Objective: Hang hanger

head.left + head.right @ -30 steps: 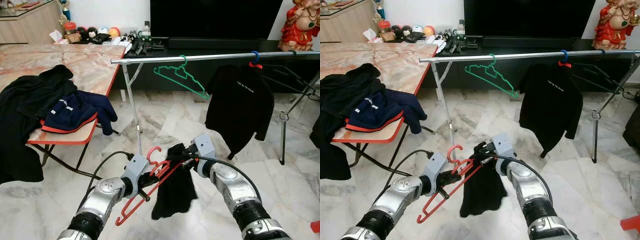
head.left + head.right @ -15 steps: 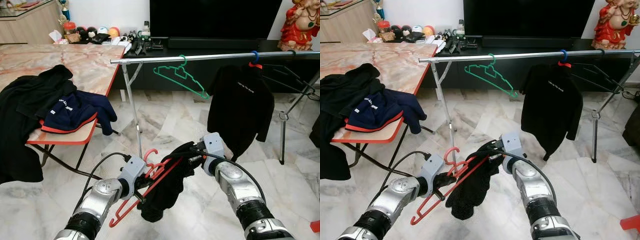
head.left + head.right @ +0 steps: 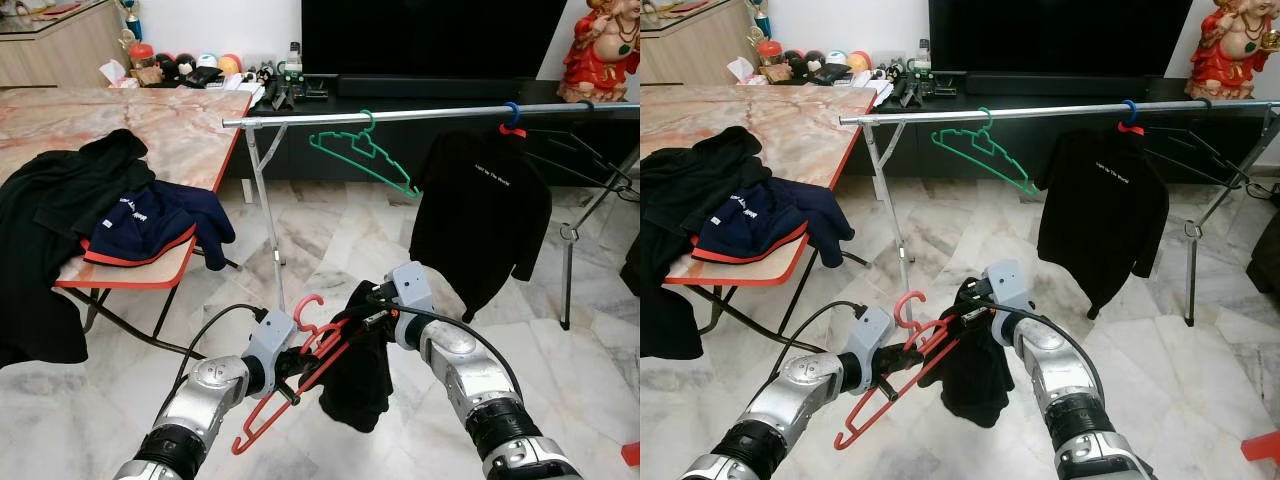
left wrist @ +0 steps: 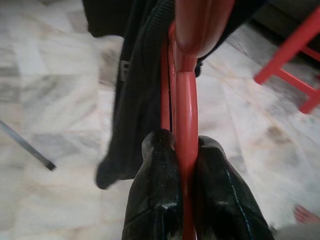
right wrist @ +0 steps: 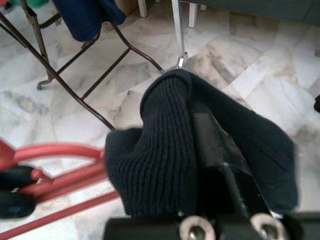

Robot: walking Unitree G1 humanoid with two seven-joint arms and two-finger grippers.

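A home living room: marble floor (image 3: 340,240), television (image 3: 430,40), clothes rail (image 3: 400,115), cluttered table (image 3: 150,130).

Two empty hangers, green and black; one hung black shirt (image 3: 482,215).

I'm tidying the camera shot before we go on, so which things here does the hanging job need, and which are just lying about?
Needed for the job:
- red hanger, clamped in the left gripper
- dark garment, pinched by the right gripper
- clothes rail

Just lying about:
- green hanger on the rail
- black top hanging there
- clothes heap on the table
- red statue
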